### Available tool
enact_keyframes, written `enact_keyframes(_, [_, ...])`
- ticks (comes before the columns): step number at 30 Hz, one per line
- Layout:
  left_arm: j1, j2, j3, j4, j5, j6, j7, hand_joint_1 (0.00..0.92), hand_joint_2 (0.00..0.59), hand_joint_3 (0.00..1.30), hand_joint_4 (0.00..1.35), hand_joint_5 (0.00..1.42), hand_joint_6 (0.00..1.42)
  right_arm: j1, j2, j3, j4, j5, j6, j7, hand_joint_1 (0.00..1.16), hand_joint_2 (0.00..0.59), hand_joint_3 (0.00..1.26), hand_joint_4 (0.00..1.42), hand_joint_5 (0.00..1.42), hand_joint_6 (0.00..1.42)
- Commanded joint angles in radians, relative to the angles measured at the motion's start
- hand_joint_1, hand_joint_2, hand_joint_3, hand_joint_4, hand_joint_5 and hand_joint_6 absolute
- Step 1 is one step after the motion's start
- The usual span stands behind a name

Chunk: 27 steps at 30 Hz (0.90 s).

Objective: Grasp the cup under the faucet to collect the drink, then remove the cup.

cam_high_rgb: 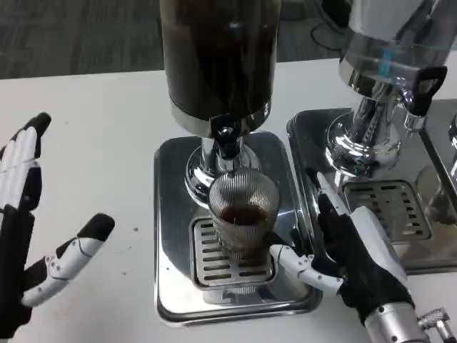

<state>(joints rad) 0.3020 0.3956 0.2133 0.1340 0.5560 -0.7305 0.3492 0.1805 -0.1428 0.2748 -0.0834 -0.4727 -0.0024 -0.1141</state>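
A ribbed glass cup [243, 209] stands on the slotted grille of the silver drip tray [171, 236], right under the black faucet [226, 136] of the dark drink dispenser [218, 57]. Dark drink fills the cup's lower part. My right hand [350, 250] lies just right of the cup, its thumb [296, 262] reaching to the cup's lower right side. Its other fingers [327, 204] point away from me and stand clear of the glass. My left hand [28, 214] hovers over the bare table at far left with fingers spread, holding nothing.
A second dispenser [389, 64] with its own black tap [426, 86] and silver drip tray [385, 207] stands close on the right, right behind my right hand. White table [107, 143] stretches to the left of the trays.
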Motion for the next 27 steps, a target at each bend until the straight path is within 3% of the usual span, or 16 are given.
enact_keyframes(1, [-0.021,0.029,-0.047,0.118,0.028,-0.004,0.012,0.0,0.158,0.0,0.0,0.0,0.0,0.003,0.038,-0.007,0.049,0.059,-0.098,-0.037,0.59,0.224,0.0,0.0,0.0,0.1])
enact_keyframes(6, [-0.041,0.045,-0.092,0.183,0.039,-0.006,0.024,0.0,0.16,0.0,0.0,0.0,0.0,-0.012,0.045,-0.007,0.108,0.095,-0.164,-0.026,0.6,0.217,0.0,0.0,0.0,0.09])
enact_keyframes(10, [-0.049,0.06,-0.115,0.218,0.042,-0.004,0.029,0.0,0.161,0.0,0.0,0.0,0.0,-0.025,0.056,-0.012,0.175,0.144,-0.265,-0.023,0.63,0.206,0.0,0.0,0.0,0.08])
enact_keyframes(14, [-0.059,0.075,-0.136,0.255,0.042,-0.007,0.027,0.0,0.161,0.0,0.0,0.0,0.0,-0.037,0.046,0.003,0.205,0.145,-0.302,-0.001,0.66,0.207,0.0,0.0,0.0,0.08])
enact_keyframes(18, [-0.064,0.083,-0.147,0.271,0.031,-0.009,0.025,0.0,0.161,0.0,0.0,0.0,0.0,-0.051,0.032,0.018,0.208,0.141,-0.273,0.051,0.66,0.189,0.0,0.0,0.0,0.07])
enact_keyframes(27, [-0.061,0.102,-0.161,0.275,0.009,-0.009,0.011,0.0,0.161,0.0,0.0,0.0,0.0,-0.07,0.076,0.008,0.223,0.125,-0.232,0.015,0.67,0.186,0.0,0.0,0.0,0.09])
